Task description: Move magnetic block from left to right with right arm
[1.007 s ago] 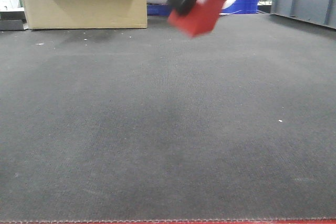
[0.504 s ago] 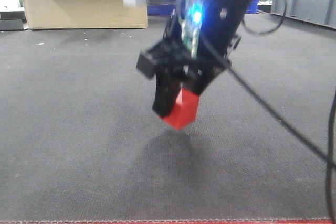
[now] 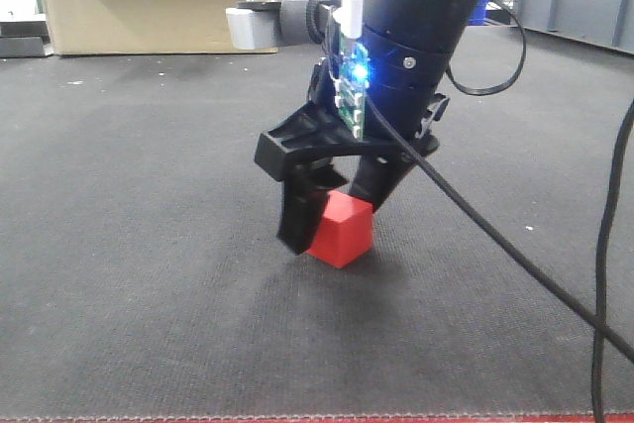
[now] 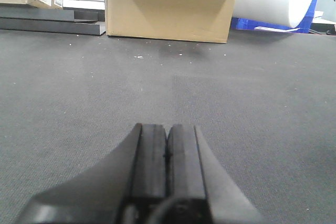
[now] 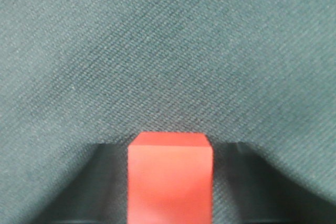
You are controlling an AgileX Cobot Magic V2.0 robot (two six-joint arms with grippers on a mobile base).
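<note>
Sitting on the dark mat [image 3: 149, 195], the magnetic block [image 3: 341, 230] is a plain matte red cube with crisp edges, one corner turned toward the front camera. The right gripper [image 3: 332, 227] clasps it between its black fingers, block resting at mat level. Bare mat spreads wide all around. A cardboard box [image 3: 158, 2] stands far back. The left gripper [image 4: 167, 166] has its pads pressed together, holding nothing.

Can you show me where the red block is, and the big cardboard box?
red block [image 3: 340, 232]: front view, on its front face.
cardboard box [image 3: 158, 2]: front view, on its front wall.
</note>
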